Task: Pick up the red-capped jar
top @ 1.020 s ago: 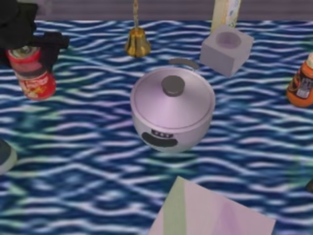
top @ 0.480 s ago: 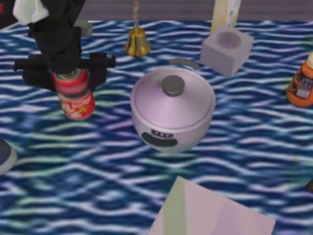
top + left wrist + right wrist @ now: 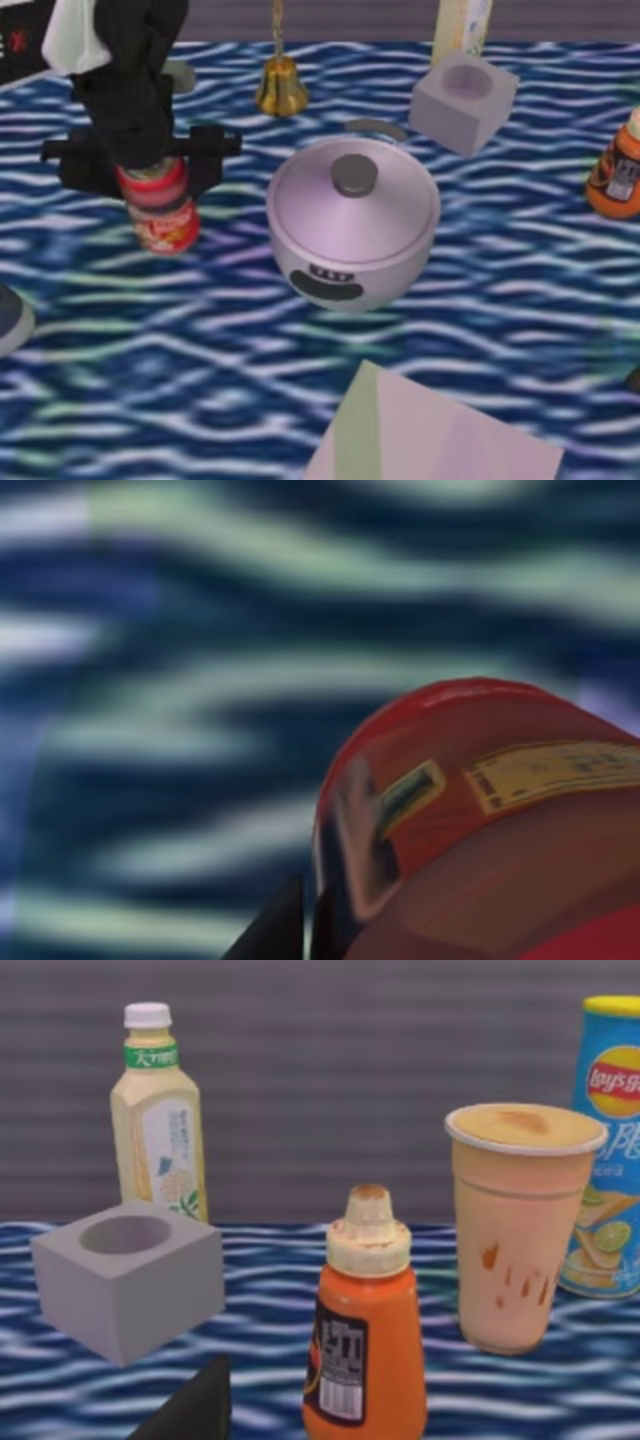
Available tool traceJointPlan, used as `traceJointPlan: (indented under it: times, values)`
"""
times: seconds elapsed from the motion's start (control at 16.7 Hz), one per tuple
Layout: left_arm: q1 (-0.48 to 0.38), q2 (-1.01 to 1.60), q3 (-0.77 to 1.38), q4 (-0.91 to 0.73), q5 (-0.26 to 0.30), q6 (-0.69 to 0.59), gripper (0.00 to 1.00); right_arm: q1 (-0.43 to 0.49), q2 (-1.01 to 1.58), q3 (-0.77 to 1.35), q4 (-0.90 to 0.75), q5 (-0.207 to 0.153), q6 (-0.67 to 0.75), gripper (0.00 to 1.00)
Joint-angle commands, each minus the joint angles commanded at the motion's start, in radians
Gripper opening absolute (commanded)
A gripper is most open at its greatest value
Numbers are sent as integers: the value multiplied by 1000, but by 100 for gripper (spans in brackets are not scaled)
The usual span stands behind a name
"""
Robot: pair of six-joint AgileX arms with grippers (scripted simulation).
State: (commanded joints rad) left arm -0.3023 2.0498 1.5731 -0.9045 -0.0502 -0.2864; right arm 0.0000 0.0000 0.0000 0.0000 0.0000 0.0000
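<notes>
Right now you have the table (image 3: 520, 290) with its blue wave pattern, the lidded pot (image 3: 352, 222) at its middle, and left of the pot your left end effector (image 3: 140, 165) clamped on the red-capped jar (image 3: 162, 212), held over the table; the right end effector isn't visible from above

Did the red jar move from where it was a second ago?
Yes. The red jar, held in the left claw, has moved rightward, nearer the big pot, which stayed put.
</notes>
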Motion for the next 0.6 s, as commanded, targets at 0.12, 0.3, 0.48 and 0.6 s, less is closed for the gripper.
traceJointPlan:
  times: [0.12, 0.3, 0.48, 0.6]
  values:
    - [0, 19, -33, 52, 0, 1, 0, 0, 0, 0, 0, 0, 0, 100]
    - [1, 26, -42, 64, 0, 1, 0, 0, 0, 0, 0, 0, 0, 100]
    - [1, 26, -42, 64, 0, 1, 15, 0, 0, 0, 0, 0, 0, 100]
    - [1, 26, -42, 64, 0, 1, 30, 0, 0, 0, 0, 0, 0, 100]
